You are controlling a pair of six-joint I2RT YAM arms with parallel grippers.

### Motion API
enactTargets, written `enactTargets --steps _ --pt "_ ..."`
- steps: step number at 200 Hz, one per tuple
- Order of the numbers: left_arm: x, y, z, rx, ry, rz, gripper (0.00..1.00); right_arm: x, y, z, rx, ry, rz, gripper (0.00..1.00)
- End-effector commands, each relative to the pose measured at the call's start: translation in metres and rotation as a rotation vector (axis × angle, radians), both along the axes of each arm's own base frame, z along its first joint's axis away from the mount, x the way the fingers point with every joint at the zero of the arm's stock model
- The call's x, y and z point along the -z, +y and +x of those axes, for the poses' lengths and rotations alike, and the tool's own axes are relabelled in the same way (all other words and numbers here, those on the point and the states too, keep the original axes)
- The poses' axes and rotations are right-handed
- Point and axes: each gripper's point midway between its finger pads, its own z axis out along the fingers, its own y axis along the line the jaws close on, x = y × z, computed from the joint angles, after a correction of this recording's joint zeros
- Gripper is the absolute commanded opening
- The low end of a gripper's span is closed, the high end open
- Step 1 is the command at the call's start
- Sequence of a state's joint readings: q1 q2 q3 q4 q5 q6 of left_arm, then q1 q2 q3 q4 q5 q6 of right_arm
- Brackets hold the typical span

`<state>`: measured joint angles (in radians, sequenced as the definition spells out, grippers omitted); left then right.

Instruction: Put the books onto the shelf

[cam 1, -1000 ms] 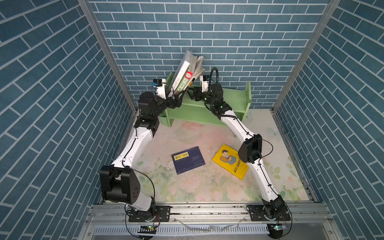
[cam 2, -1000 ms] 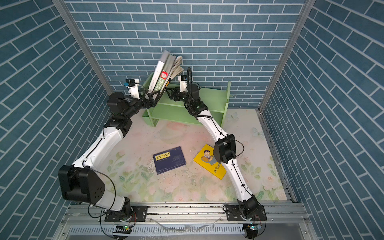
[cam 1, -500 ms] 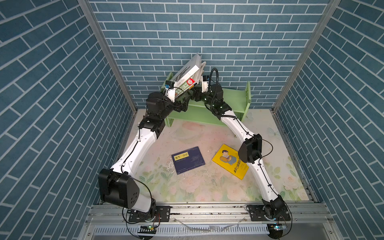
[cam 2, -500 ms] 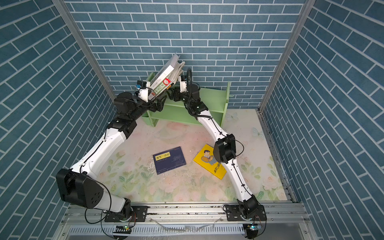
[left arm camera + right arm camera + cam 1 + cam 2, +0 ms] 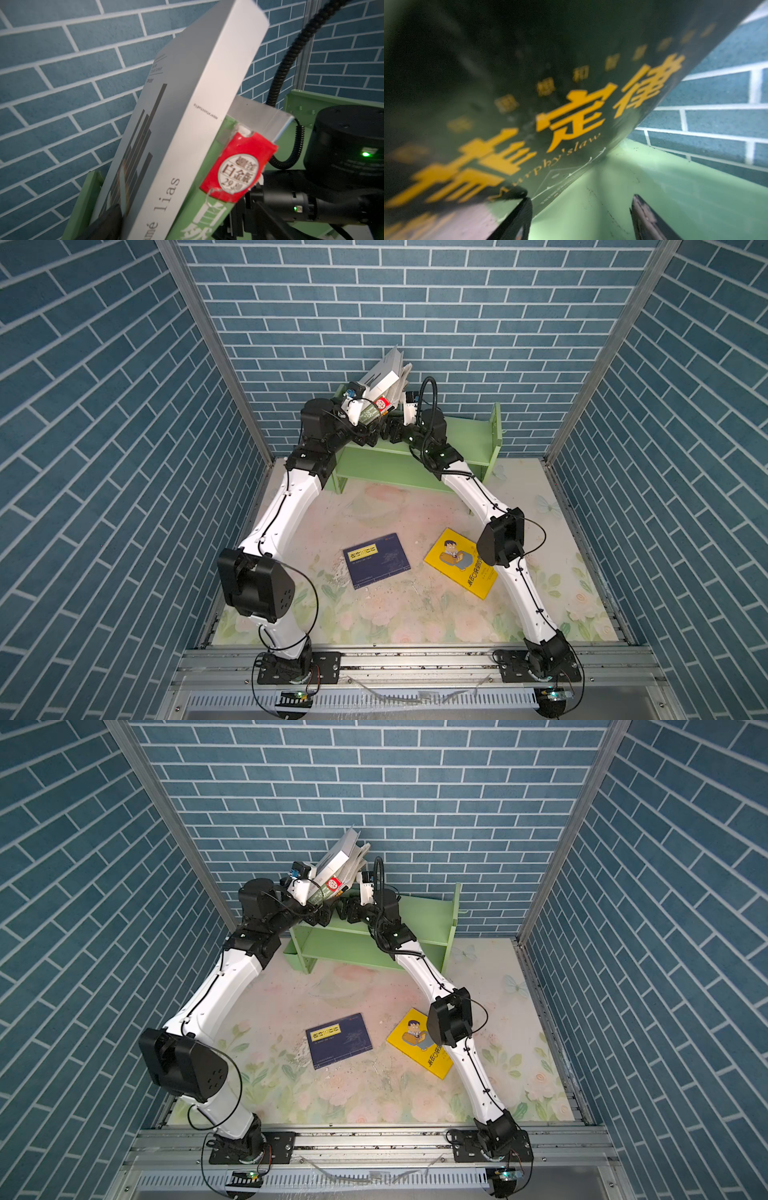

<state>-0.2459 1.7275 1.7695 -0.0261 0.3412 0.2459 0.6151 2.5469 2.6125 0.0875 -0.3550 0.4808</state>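
Green shelf [image 5: 465, 439]: leaning books [image 5: 384, 377] beside open right jaws; left jaws' state unclear.

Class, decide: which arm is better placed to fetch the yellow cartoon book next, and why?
Probably right: the yellow cartoon book lies on the table's right side, beside that arm's elbow; the left arm stands beyond the navy book.

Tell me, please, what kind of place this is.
Probably a robot test booth, not a real room: brick-print panels, left arm and right arm bolted to an aluminium rail, a floral mat under the green shelf.
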Motion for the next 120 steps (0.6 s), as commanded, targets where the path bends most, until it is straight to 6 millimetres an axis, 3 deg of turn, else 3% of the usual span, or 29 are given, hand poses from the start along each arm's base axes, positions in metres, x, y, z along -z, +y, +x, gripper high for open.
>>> enactTargets --steps 1,70,120 --pt "0.015 -0.007 0.005 0.038 0.019 0.063 1.0 -0.001 0.021 -0.026 -0.087 0.023 -0.005 0.76" --pt "0.035 -0.031 0.017 0.014 -0.047 0.211 1.0 0.002 0.024 -0.029 -0.1 0.027 -0.012 0.76" --pt "0.034 -0.036 0.033 -0.037 -0.14 0.207 1.0 0.005 0.026 -0.031 -0.11 0.03 -0.011 0.75"
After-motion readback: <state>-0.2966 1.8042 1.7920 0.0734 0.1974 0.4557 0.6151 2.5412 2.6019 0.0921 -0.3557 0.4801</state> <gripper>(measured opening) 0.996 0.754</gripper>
